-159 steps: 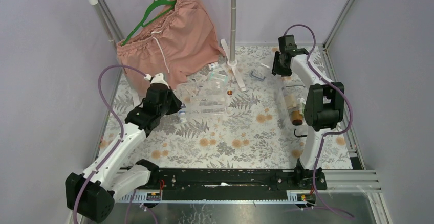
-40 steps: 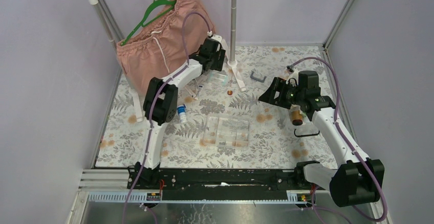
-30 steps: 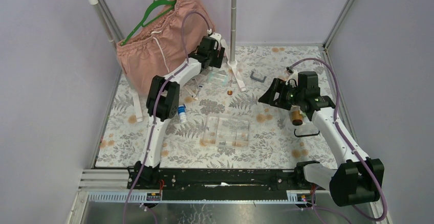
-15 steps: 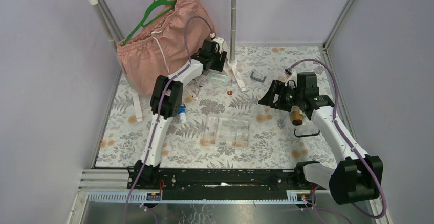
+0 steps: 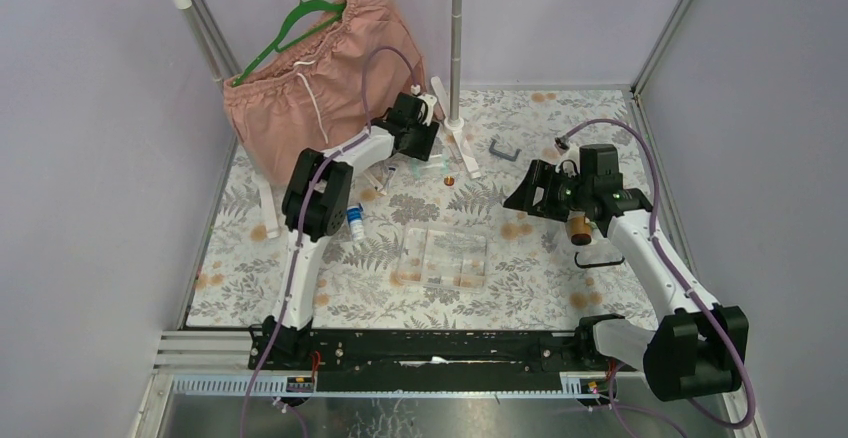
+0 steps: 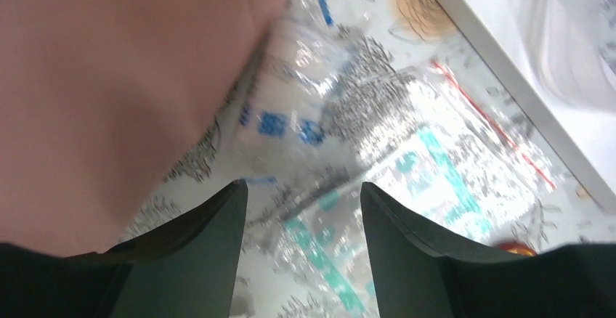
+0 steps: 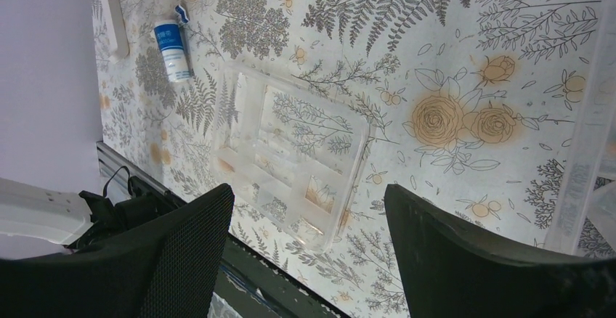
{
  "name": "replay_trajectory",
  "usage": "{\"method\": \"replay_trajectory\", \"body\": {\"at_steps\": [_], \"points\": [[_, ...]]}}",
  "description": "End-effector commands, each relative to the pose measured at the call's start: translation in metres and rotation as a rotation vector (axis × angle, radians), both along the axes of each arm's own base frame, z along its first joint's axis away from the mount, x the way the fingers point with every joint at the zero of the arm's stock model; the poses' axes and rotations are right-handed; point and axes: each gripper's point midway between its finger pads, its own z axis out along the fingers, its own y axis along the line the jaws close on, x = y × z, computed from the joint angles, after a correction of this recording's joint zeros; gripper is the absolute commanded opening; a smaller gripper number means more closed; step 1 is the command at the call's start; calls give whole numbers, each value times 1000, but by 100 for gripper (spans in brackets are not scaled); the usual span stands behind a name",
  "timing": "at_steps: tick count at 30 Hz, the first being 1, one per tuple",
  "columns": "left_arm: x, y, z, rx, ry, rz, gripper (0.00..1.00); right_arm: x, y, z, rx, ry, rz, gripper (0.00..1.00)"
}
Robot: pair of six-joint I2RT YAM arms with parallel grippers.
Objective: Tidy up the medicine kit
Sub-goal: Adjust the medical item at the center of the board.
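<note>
The clear divided box (image 5: pixel 445 256) of the medicine kit lies flat at the table's middle, also in the right wrist view (image 7: pixel 290 155). My left gripper (image 5: pixel 416 136) reaches to the back beside the pink shorts. Its jaws (image 6: pixel 304 187) stand open, low over crinkled clear sachets, one with teal print (image 6: pixel 428 165) and one with blue print (image 6: pixel 290 115); the view is blurred. My right gripper (image 5: pixel 530 190) hovers open and empty high above the table (image 7: pixel 309 191). A white bottle with a blue label (image 5: pixel 355 221) (image 7: pixel 173 51) lies left of the box.
Pink shorts (image 5: pixel 320 78) (image 6: pixel 109 78) hang on a green hanger from the rack. The rack's white foot (image 5: pixel 462 148) (image 6: pixel 523 64) lies by the sachets. A brown bottle (image 5: pixel 577 228), a black handle (image 5: pixel 598 260), a grey clip (image 5: pixel 503 148) and a small orange cap (image 5: pixel 449 180) lie about.
The left gripper has dropped a little nearer the sachets and its jaws have opened. The shorts have swung slightly left. The right arm has moved well across and a little up.
</note>
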Motion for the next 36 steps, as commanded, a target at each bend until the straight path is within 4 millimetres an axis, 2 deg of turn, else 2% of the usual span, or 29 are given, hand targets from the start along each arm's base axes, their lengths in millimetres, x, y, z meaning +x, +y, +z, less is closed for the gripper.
{"method": "replay_trajectory", "body": {"at_steps": [1, 7, 10, 15, 18, 22, 27, 33, 36], "points": [[-27, -10, 22, 6, 7, -50, 65, -9, 4, 7, 19, -29, 31, 84], [-65, -16, 22, -10, 57, -67, 62, -12, 4, 6, 24, -30, 25, 85], [-65, -7, 34, 1, 30, -23, 62, -12, 4, 10, 29, -37, 21, 85], [-42, 8, 79, -43, -48, 76, 69, -13, 4, 12, 31, -41, 17, 85], [-25, 14, 99, -116, -90, 105, 71, -13, 4, 12, 34, -37, 14, 85], [1, 2, 101, -143, -124, 47, 72, -13, 4, 11, 34, -35, 12, 85], [30, -11, 95, -131, -191, -19, 74, -13, 2, 10, 21, -27, 9, 86], [48, -24, 83, -146, -220, -67, 75, -12, 2, 4, 15, -4, 10, 86], [52, -31, 70, -156, -208, -85, 75, -10, 3, 0, 15, 12, 15, 86]]}}
